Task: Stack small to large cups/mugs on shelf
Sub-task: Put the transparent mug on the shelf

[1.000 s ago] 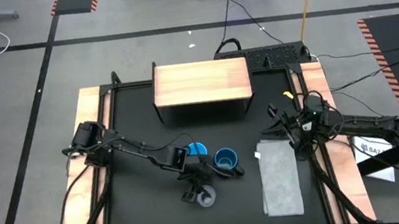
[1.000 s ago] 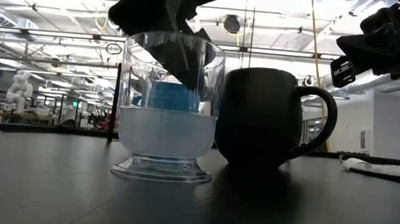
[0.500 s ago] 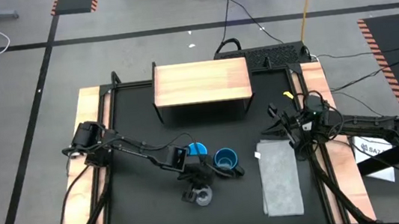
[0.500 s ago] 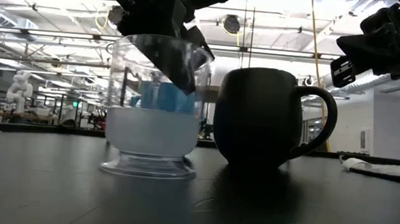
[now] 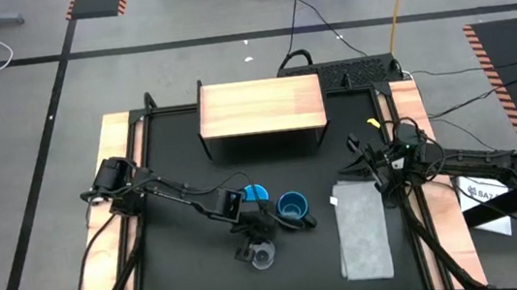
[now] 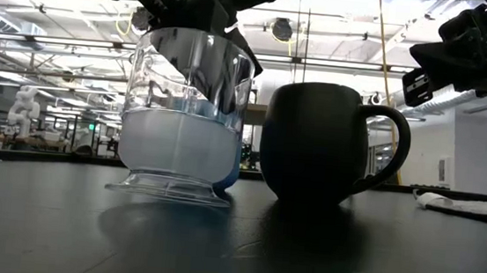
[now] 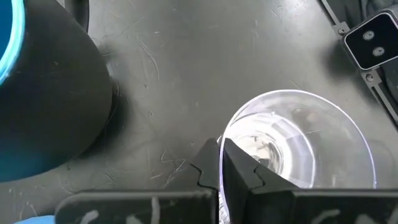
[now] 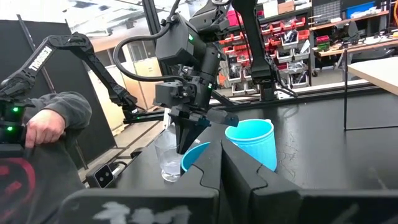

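The tiny clear cup (image 5: pixel 262 255) (image 6: pixel 183 122) stands near the table's front middle, with my left gripper (image 5: pixel 253 240) (image 7: pixel 222 163) shut on its rim. Just right of it, the dark navy mug (image 5: pixel 292 207) (image 6: pixel 314 143) rests on its base, handle toward the right. Behind them is the light-blue cup (image 5: pixel 258 194) (image 8: pixel 252 142). The wooden-topped shelf (image 5: pixel 259 106) stands at the table's far middle. My right gripper (image 5: pixel 356 167) (image 8: pixel 222 165) waits shut at the right, holding nothing. My left gripper pinches the clear cup's wall at its rim (image 7: pixel 229 127), one finger inside the cup and one outside. The fingers come from above, slanting down. The cup leans a little in the hold; whether its foot (image 6: pixel 168 192) is clear of the table, I cannot tell.
A grey folded cloth (image 5: pixel 361 231) lies on the table at the near right. Wooden side rails (image 5: pixel 121 180) border the black tabletop. A person's hand and sleeve (image 8: pixel 43 121) show beyond the table in the right wrist view.
My left gripper has shut on the clear cup's rim. The cup has shifted a little toward the table's left edge, away from the navy mug, and now leans slightly.
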### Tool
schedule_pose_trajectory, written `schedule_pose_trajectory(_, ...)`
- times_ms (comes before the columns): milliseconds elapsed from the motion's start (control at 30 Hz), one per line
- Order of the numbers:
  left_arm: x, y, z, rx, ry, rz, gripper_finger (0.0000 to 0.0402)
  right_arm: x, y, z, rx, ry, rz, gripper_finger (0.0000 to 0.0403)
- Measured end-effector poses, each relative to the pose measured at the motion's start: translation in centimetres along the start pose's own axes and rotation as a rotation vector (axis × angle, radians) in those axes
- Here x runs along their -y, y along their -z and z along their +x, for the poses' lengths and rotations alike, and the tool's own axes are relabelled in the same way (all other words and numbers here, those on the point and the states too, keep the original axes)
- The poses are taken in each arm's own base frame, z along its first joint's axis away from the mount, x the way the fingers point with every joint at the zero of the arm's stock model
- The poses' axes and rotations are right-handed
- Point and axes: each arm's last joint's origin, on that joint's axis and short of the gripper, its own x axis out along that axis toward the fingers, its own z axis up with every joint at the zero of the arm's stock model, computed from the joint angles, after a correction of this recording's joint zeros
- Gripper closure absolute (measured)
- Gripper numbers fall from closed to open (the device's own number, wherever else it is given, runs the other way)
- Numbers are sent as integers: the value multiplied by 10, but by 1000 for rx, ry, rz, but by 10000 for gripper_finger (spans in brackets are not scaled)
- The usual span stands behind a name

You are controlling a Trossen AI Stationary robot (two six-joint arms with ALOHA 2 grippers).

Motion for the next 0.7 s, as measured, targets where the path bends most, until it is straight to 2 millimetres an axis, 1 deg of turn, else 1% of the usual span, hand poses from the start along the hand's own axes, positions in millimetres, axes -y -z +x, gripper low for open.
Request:
schedule_pose_trajectory(267,3,0,1,-2,-2,14,398,0,0,0,0,0,0,403)
schedule_pose_trajectory(500,9,-1,2,-10,-57,58,399,0,0,0,0,0,0,403)
schedule_pose_trajectory(633,12,0,0,-31,-88,77,399,0,0,0,-1,0,1,403)
schedule_pose_trajectory(700,12,-2,-4,-57,-115,80,399,0,0,0,0,0,0,403)
